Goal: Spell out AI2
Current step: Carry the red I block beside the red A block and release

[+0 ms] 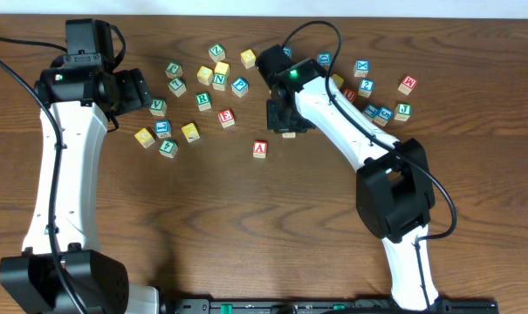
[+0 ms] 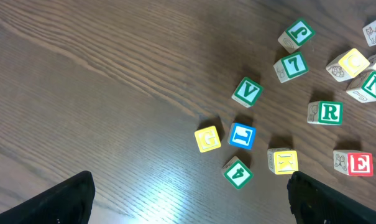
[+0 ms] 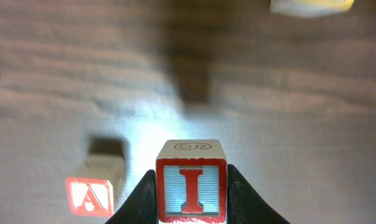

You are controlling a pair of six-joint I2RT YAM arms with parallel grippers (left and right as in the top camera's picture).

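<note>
The counter carried its scatter of cubes along the far side; the nearer wood was left for the word, as I judged it; my right arm reached in over the middle, while my left arm stood off at the left, out of the way. My left pincer hung spread wide with nothing between its fingers, over the G, L and 4 cubes, none of them wanted. My right pincer was pinching the I cube by its two sides, red letter towards the wrist camera, so the face could be read and set square. It seemed to be off the wood, though I could not be certain. The A cube sat alone on the near side of the scatter, letter up, just beside and below my right pincer in the overhead view; I judged the I belonged on its right, close against it.

Little stood in the way there; the E cube lay near the A on the far left, far enough not to be knocked; a blurred pale cube showed at the top edge of my right wrist view. The 2 cube, as I took it, blue-printed and too small to read surely, waited among the right-hand cubes beyond my forearm; its neighbours crowded it closely.
</note>
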